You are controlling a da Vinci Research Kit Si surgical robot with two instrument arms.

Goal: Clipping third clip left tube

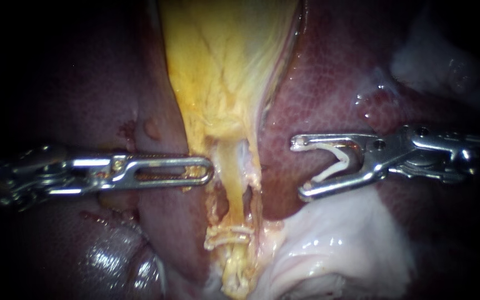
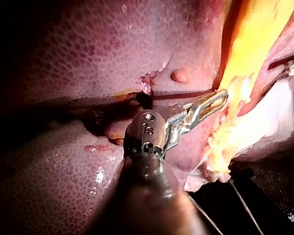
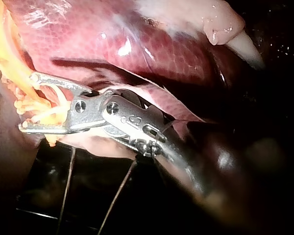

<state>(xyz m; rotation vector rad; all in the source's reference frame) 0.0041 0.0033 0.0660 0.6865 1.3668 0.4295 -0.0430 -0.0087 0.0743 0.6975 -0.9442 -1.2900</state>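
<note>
The yellow gallbladder tissue narrows downward into the pale left tube. Two white clips lie across the tube lower down. My left instrument comes in level, its slotted jaws shut on the yellow tissue's left edge; the left wrist view shows this hold too. My right instrument stands to the right of the tubes, apart from them. Its jaws are wide, with a white V-shaped clip seated between them and touching both. In the right wrist view the loaded jaws point at the yellow strands.
Dark red liver lies on both sides of the gallbladder. Glistening white tissue sits under my right instrument. A second strand runs just right of the left tube, with a small hole between them.
</note>
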